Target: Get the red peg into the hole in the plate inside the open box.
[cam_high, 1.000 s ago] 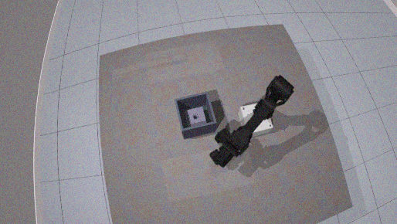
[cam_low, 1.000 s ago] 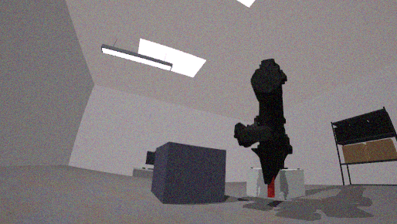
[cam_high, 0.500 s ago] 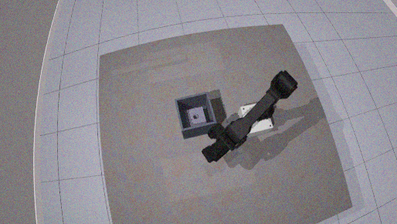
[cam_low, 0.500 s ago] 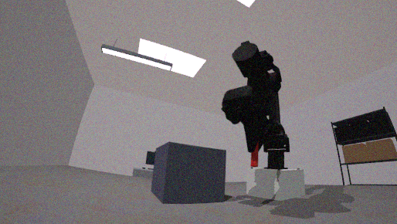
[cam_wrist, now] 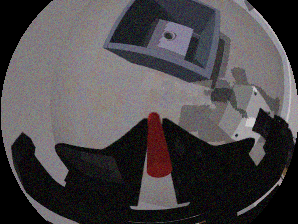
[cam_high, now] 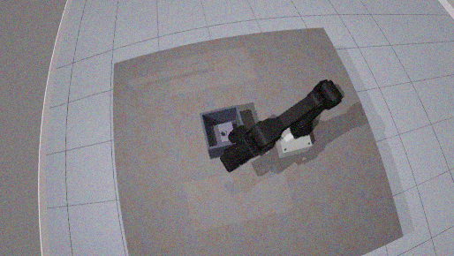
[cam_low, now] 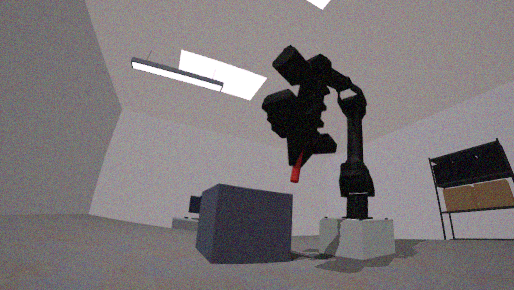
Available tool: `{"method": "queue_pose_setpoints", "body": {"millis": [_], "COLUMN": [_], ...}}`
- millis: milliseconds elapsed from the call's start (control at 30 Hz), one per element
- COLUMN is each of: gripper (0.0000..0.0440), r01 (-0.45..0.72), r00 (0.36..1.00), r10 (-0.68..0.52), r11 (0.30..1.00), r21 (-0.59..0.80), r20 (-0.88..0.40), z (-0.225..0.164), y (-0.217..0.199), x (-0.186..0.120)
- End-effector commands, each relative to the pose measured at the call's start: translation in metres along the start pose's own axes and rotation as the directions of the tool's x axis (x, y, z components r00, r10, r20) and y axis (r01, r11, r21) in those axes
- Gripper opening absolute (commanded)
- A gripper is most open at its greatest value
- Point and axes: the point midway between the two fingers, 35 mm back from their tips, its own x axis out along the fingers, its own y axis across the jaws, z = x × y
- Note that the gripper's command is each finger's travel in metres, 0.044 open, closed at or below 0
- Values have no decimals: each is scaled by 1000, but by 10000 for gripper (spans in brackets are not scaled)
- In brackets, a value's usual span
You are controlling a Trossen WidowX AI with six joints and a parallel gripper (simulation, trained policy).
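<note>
A ceiling lamp (cam_low: 176, 75) hangs overhead; a black-framed shelf unit (cam_low: 437, 200) holds brown boxes (cam_low: 478, 195).

From above, the black arm (cam_high: 287, 120) (cam_low: 354, 135) hides one corner of the box (cam_high: 205, 132) (cam_low: 250, 225) (cam_wrist: 150, 64) and all of the red peg (cam_low: 295, 174) (cam_wrist: 159, 150), and the wrist picture's top edge cuts off the box's far side.
</note>
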Motion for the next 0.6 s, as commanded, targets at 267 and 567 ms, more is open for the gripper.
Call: {"method": "queue_pose_setpoints", "body": {"millis": [267,567], "gripper": [0,0], "r01": [36,69], "r00": [998,996], "r10": [-37,-71], "r11": [999,997], "r21": [28,45], "r20": [48,54], "z": [45,72], "y": [-2,-5], "x": [-5,1]}}
